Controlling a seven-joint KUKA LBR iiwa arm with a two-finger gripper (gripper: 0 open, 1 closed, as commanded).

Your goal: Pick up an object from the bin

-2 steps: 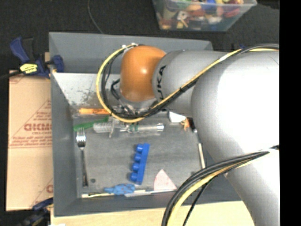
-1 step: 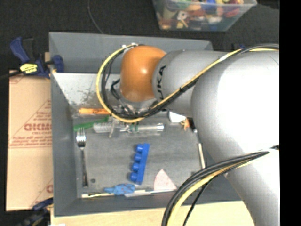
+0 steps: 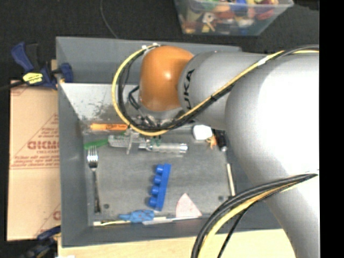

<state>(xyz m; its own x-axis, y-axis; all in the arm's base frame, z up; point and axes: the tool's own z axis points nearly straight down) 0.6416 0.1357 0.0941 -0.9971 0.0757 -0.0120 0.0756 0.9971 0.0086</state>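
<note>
One fork (image 3: 93,160), one blue brick (image 3: 159,186).

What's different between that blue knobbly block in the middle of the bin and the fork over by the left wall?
The blue block is bright blue; the fork is dull silver. The block is short and chunky with studs; the fork is long and thin. The block lies mid-floor, slightly slanted; the fork runs along the left wall. Both lie flat on the floor of the bin.
</note>
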